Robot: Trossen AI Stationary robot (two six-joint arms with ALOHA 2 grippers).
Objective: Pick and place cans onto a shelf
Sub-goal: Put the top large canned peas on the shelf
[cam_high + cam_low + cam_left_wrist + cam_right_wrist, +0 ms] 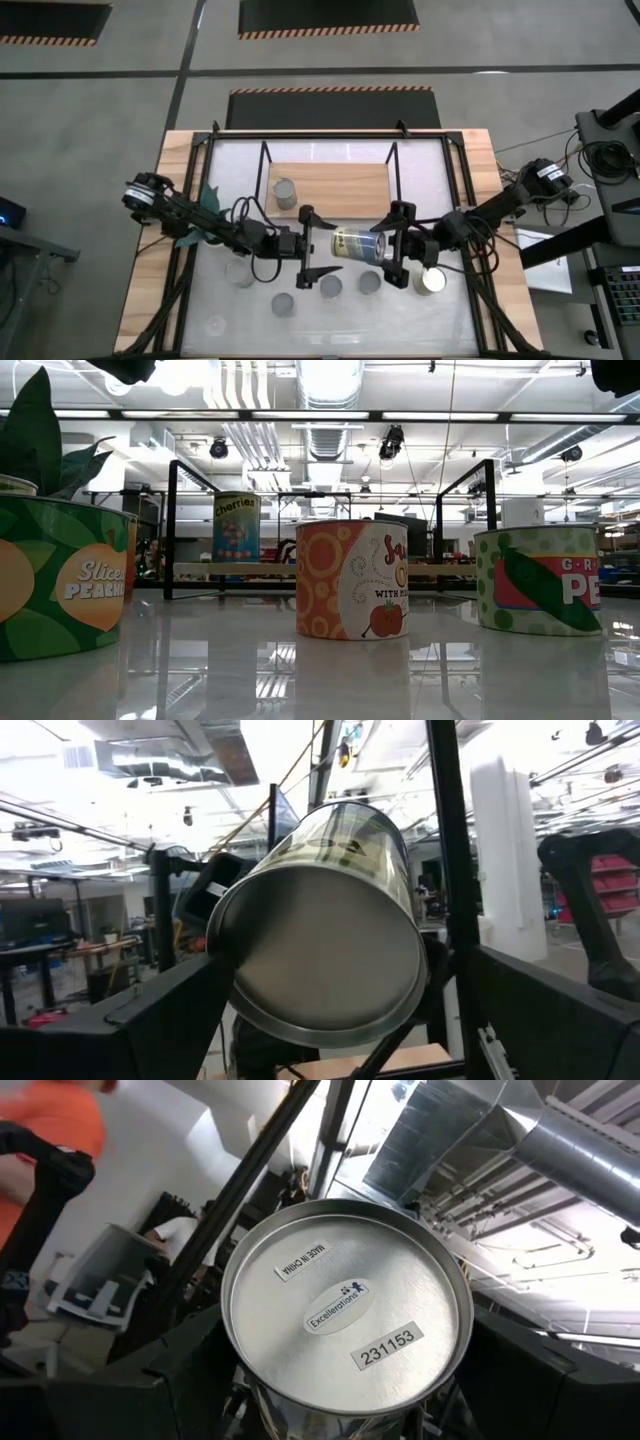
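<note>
- Low view, nearest: peaches can (60, 585) at the counter's (320, 680) near edge, a dark leafy plant (45, 435) behind it.
- Next back: tomato-label can (352, 580) upright at centre; a green spotted can (540, 580) upright off to one side.
- Farthest of these: cherries can (236, 527) upright on the shelf (300, 569), whose black frame posts rise at both sides.
- High view, near edge of the counter (470, 300): several cans upright, among them four grey tops (283, 303), (331, 287), (370, 283) in a loose row; a shiny-topped can (432, 280) just beside the right arm.
- Mid counter: held can (358, 245) lying on its side in the air, between the two arms, just in front of the shelf board.
- Right pincer (398, 245) clamps the held can at one end; its wrist view shows the can's flat end with small stickers, fingers on either side.
- Left pincer (312, 245) spread wide, facing the can's other end, fingers apart from it; its wrist view shows the tilted can bottom between the fingers.
- Beyond: shelf (330, 190) with light-wood board, one can (285, 193) upright at its left end.
- Teal plant (205, 205) beside the left arm.
- Right wrist view, background: a person in an orange sleeve (50, 1125), off the counter.
</note>
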